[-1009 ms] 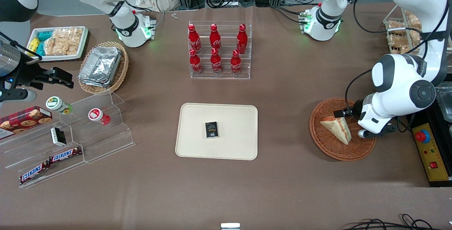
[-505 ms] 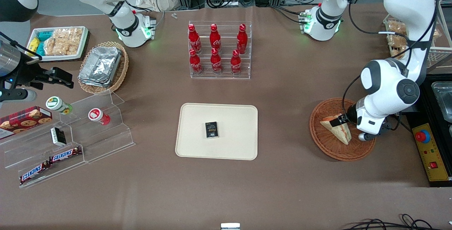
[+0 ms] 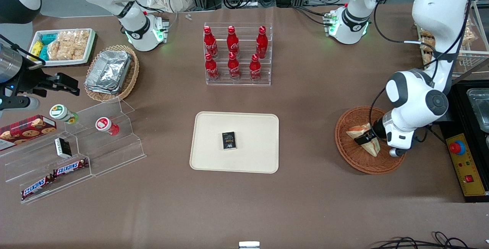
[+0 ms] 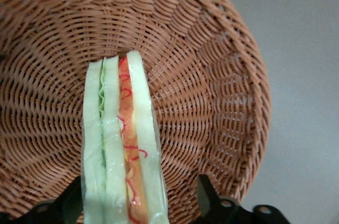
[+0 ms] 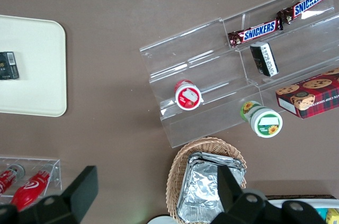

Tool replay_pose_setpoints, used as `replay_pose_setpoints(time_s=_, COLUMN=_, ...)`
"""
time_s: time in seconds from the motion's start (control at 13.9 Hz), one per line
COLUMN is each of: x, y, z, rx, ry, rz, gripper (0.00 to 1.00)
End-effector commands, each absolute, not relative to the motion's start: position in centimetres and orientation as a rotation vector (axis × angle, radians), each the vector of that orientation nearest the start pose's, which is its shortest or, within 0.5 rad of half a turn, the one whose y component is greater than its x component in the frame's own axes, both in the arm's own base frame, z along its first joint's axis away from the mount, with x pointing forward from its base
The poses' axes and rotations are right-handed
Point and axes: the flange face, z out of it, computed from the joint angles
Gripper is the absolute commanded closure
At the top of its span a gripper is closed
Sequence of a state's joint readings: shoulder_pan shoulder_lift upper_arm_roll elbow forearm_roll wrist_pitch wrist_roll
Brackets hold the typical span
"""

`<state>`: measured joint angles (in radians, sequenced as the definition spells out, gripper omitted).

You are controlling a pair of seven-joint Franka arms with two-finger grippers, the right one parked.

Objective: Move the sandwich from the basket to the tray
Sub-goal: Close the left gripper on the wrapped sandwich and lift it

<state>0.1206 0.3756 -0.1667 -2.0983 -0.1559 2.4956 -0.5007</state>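
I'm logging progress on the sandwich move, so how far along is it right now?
Done: the gripper has reached the basket. In hand: its open jaws straddle the sandwich, which lies in the basket, not lifted. Left: closing, lifting, carrying it to the tray, which holds only a small dark box.

Six red cola bottles (image 3: 233, 53) stand in a clear tiered rack on the brown tabletop (image 3: 244, 203). Toward the parked arm's end, a tan wicker basket (image 3: 131, 74) holds foil containers (image 3: 108, 71), beside a white tray of snack packets (image 3: 65, 46). Nearer the front camera, clear acrylic steps (image 3: 114, 153) carry two Snickers bars (image 3: 55, 176), two lidded cups and a cookie box (image 3: 26, 127).
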Motion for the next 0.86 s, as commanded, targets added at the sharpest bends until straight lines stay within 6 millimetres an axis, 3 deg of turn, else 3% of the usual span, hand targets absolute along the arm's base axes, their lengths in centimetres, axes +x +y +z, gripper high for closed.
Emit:
replay_pose_setpoints(time_s=0.0, x=58.2, y=-2.2, z=24.8, rx=-3.151, ry=-0.994, rz=0.005, gripper=0.43)
replay_pose_setpoints(time_s=0.22, x=58.1, y=-2.3, z=26.5, rx=-3.154, ry=-0.986, rz=-0.008, gripper=0.68)
replay_pose_setpoints(time_s=0.36, x=57.9, y=-2.4, z=29.1, rx=-3.15, ry=-0.982, rz=0.026, gripper=0.89)
replay_pose_setpoints(time_s=0.43, x=57.8, y=-2.5, z=31.0, rx=-3.149, ry=-0.984, rz=0.029, gripper=0.94)
replay_pose_setpoints(time_s=0.65, x=57.3, y=-4.5, z=37.3, rx=-3.139, ry=-0.956, rz=0.125, gripper=0.94)
replay_pose_setpoints(time_s=0.79, x=57.6, y=-7.4, z=42.1, rx=-3.154, ry=-0.847, rz=0.231, gripper=0.94)
